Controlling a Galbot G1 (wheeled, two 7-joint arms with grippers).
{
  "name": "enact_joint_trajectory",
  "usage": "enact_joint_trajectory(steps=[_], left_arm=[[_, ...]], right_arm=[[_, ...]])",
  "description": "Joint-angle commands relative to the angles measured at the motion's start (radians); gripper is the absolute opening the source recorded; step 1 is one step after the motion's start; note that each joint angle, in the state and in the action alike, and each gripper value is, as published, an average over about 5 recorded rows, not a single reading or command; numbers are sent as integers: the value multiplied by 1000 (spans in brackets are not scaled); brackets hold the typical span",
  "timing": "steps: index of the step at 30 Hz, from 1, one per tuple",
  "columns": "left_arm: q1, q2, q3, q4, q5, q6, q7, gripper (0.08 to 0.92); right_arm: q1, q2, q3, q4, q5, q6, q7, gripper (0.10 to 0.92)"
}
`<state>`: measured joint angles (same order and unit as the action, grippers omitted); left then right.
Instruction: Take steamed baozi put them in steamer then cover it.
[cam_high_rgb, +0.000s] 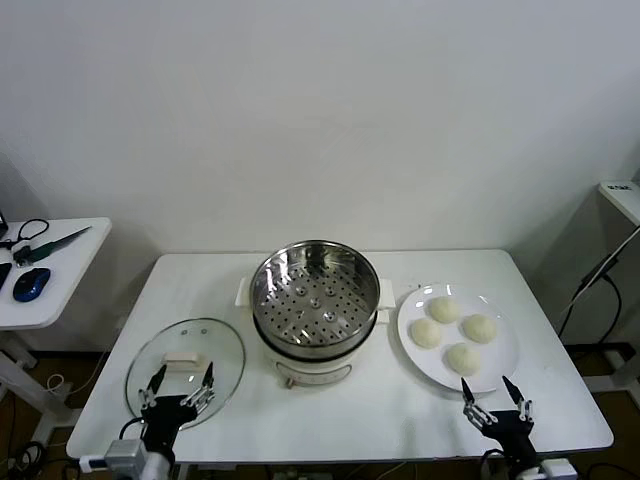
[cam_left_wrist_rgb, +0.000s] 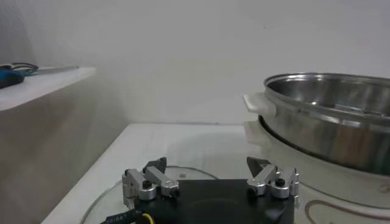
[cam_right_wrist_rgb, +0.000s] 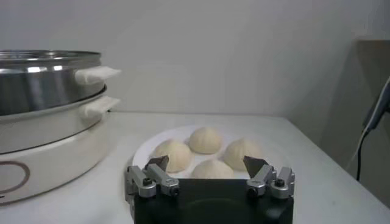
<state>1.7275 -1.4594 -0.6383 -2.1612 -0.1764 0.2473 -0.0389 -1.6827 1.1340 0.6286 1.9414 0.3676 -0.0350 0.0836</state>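
Several cream-white baozi (cam_high_rgb: 445, 309) (cam_right_wrist_rgb: 205, 140) lie on a white plate (cam_high_rgb: 505, 365) at the table's right. The steel steamer (cam_high_rgb: 315, 300) (cam_left_wrist_rgb: 329, 115) (cam_right_wrist_rgb: 42, 79) stands in the middle on its white pot base, with nothing in it. The glass cover (cam_high_rgb: 215, 345) (cam_left_wrist_rgb: 183, 173) lies flat at the front left, its white handle (cam_high_rgb: 181, 358) facing up. My left gripper (cam_high_rgb: 185, 375) (cam_left_wrist_rgb: 206, 163) hovers open over the cover's near edge. My right gripper (cam_high_rgb: 490, 395) (cam_right_wrist_rgb: 206, 161) stands open just in front of the plate, holding nothing.
A white side table (cam_high_rgb: 60, 290) at the far left carries a blue mouse (cam_high_rgb: 30, 285) and a hand tool. A cable (cam_high_rgb: 600, 270) hangs beside the table's right end. Both grippers sit close to the table's front edge.
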Motion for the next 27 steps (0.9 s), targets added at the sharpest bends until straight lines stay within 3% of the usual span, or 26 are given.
enact_joint_trajectory(steps=[1,4,10,15,21,27], left_arm=[[-4,8,2,1,-4,-1,-3,823],[-6,13,2,3,-2,-2,-1,823],[-4,15,4,-2,3,-8,3,823],[3,7,14,-8,10,-16,4,823],[7,3,22,1,23,-25,7,823],[12,1,28,7,35,-31,9,823]], right_arm=[[250,-130,-28,-16,31,-210,172,823],[428,-223,-50,-104,67,-290,86,823],[814,-522,-285,-394,-15,-426,-343,823],[1145,-732,-667,-602,-130,-280,-759,823],[1572,-763,-1120,-716,-258,-73,-1093,823],[1902,-677,-1518,-798,-313,26,-1262,823]])
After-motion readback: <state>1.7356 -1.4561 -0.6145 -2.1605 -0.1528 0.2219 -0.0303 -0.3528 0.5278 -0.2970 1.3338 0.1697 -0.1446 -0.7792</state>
